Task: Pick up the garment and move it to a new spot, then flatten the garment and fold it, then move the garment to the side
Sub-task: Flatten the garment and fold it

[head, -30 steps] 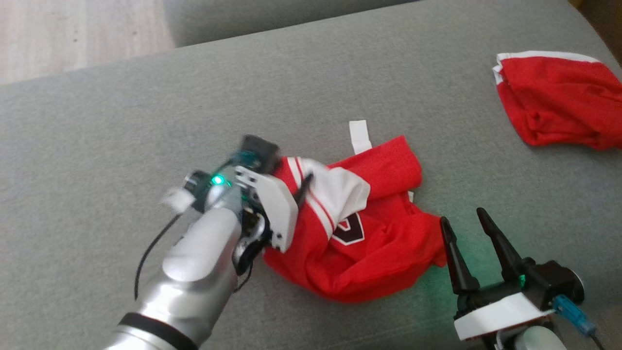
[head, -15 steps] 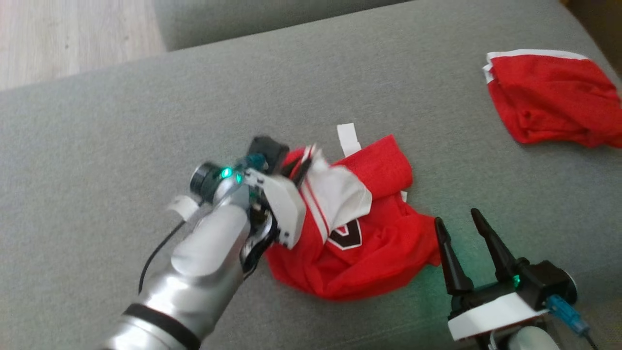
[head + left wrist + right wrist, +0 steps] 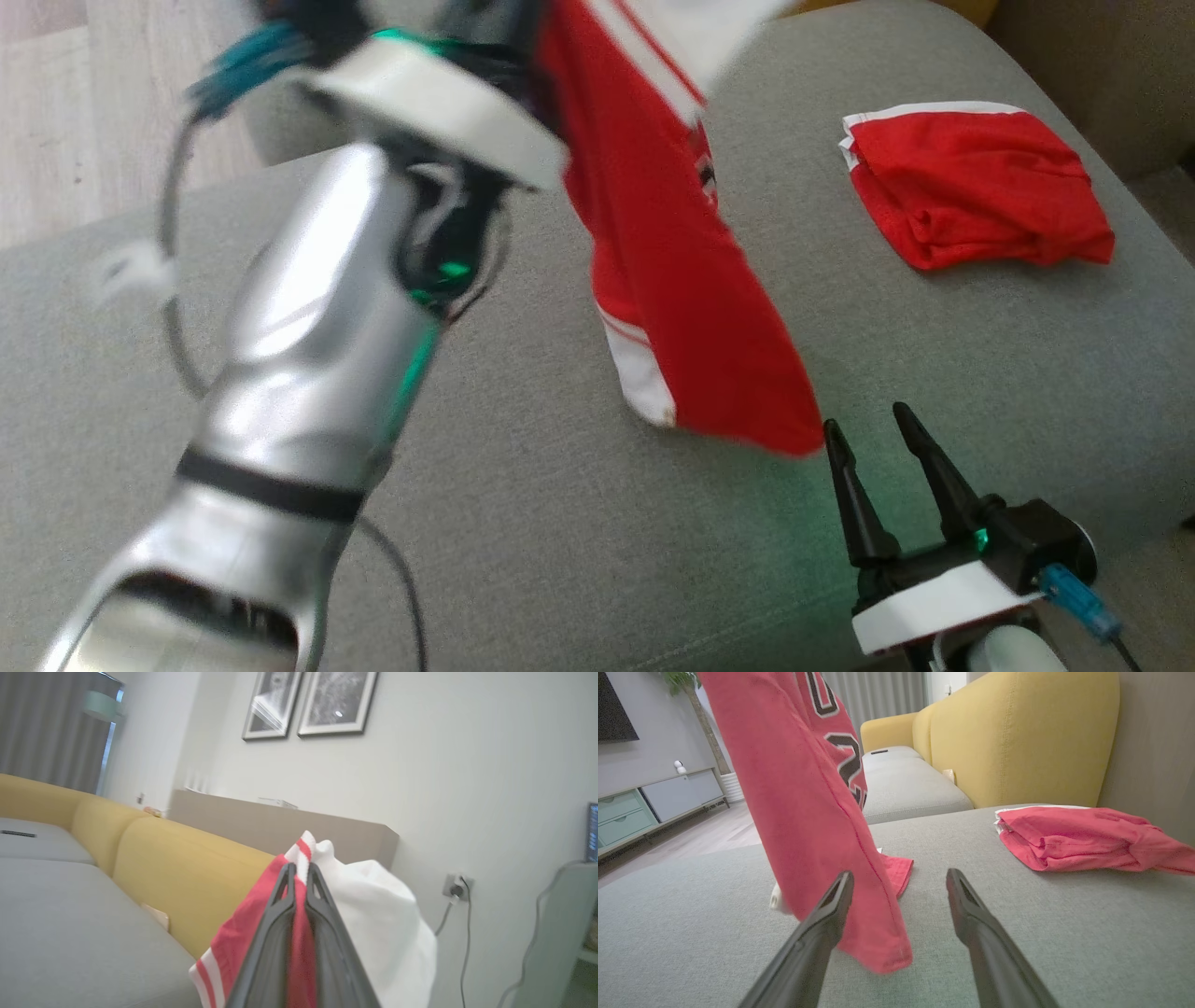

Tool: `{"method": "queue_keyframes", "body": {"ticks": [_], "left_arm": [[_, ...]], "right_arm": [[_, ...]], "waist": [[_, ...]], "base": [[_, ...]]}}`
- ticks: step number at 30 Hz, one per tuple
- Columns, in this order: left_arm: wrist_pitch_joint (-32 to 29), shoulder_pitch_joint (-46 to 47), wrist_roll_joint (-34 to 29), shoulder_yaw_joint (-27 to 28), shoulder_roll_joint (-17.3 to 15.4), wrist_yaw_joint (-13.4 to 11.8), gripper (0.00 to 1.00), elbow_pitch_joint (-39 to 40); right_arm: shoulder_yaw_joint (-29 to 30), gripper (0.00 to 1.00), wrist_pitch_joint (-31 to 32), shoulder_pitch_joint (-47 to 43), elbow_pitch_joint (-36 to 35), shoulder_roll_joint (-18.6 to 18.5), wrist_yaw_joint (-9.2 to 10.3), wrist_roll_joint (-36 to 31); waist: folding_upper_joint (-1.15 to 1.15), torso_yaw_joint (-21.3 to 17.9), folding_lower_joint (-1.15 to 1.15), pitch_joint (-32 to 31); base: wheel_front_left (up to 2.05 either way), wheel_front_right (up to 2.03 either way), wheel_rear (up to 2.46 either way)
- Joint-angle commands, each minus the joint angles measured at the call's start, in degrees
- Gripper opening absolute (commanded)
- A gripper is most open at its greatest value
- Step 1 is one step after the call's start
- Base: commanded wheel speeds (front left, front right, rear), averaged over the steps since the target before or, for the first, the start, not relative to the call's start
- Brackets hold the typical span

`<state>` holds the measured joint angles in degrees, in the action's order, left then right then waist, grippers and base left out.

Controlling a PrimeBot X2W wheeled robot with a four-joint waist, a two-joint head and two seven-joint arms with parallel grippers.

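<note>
Jaws on my right gripper (image 3: 865, 417) stand wide apart and empty, low over the grey cushion (image 3: 560, 541), just beside the hanging hem. Past them the red jersey (image 3: 672, 280) dangles at full length from my left gripper (image 3: 301, 865), which is clamped on a white-and-red edge of it. The lowest hem seems to brush the cushion, though motion blur leaves me unsure. Farther right lies another red garment (image 3: 971, 182), folded and well apart. Beyond it is the yellow backrest (image 3: 1017, 732). I judge the pick-up made and the carry to a new spot under way. Setting down, flattening, folding and the move aside are all left.
</note>
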<state>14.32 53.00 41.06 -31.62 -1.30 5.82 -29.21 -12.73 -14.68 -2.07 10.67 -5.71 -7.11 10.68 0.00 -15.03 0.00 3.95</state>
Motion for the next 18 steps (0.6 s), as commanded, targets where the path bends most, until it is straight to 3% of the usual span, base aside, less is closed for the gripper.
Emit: {"method": "queue_keyframes", "body": {"ticks": [1,10,18], "left_arm": [[0.65,-3.54,-1.56,6.38,-1.58,-0.08,0.0,2.99],[0.67,-31.26,-3.05,22.6,-1.58,0.26,0.0,8.82],[0.67,-44.74,0.21,26.13,-1.58,-0.53,0.0,13.09]], "right_arm": [[-0.66,1.0,-0.32,0.66,-1.92,-0.28,-0.37,0.23],[0.33,1.0,-0.32,-0.52,-2.55,-0.6,-0.37,-0.01],[1.12,1.0,-0.32,-1.1,-3.06,-1.07,-0.37,-0.21]], "waist": [[0.0,0.7,0.0,-0.21],[0.0,5.45,0.0,-0.12],[0.0,9.49,0.0,0.17]], "base": [[0.0,0.0,0.0],[0.0,0.0,0.0],[0.0,0.0,0.0]]}}
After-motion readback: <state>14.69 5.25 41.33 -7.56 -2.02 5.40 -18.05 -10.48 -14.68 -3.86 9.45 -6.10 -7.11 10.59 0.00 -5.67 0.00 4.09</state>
